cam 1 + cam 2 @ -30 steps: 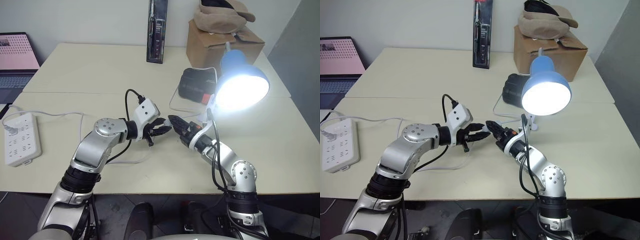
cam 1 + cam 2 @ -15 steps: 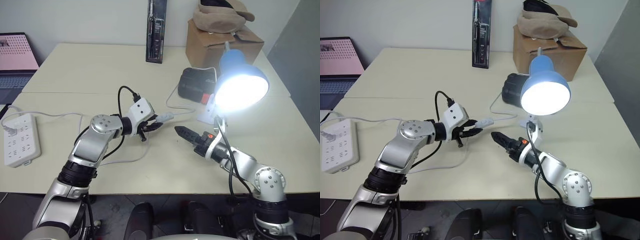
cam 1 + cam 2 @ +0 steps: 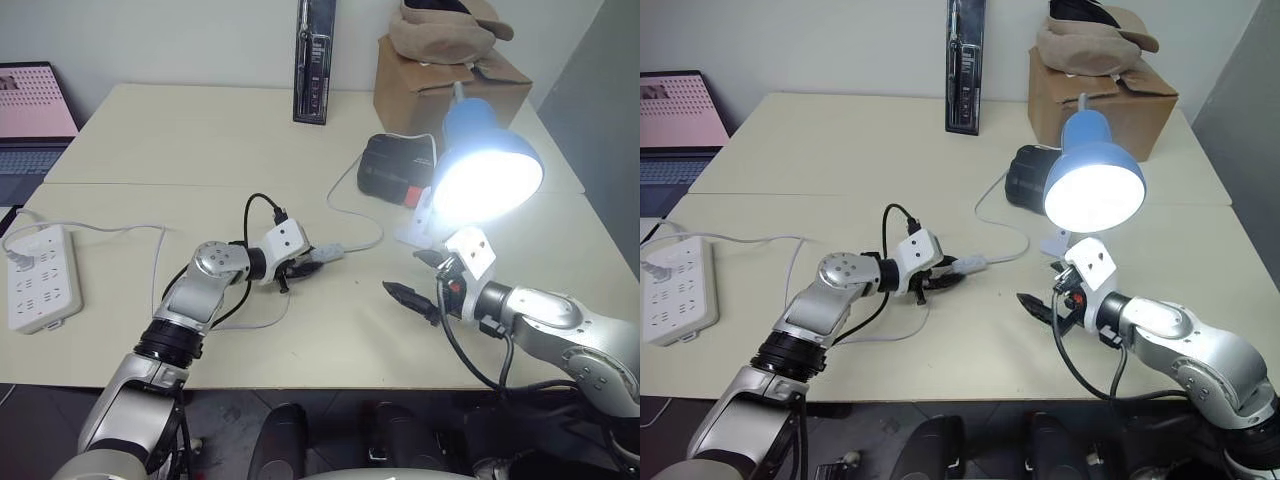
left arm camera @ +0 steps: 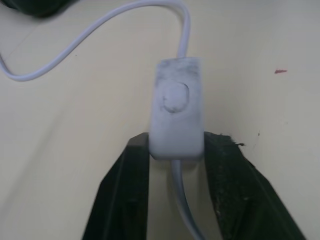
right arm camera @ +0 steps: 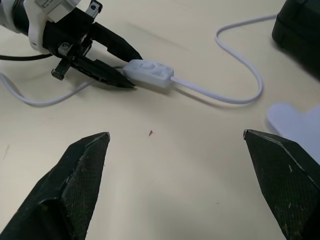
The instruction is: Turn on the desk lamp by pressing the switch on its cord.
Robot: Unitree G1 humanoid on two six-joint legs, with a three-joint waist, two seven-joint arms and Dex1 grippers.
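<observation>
Now one switch (image 4: pixel 176 110) sits between left gripper's (image 4: pixel 175 150) jaws; right gripper (image 5: pixel 175 145) gapes empty.

The desk lamp (image 3: pixel 487 150) has a glossy blue shade, the switch (image 4: pixel 176 107) is smooth scuffed white plastic, and the table (image 3: pixel 200 140) is matt cream.

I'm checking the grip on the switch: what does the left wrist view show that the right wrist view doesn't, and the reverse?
Left wrist view: the switch's round button faces the camera, and both black fingers flank its near end.

Right wrist view: the right gripper wide open, the left gripper from outside, the lamp's white clip base.

Both: switch, cord, cream table.
</observation>
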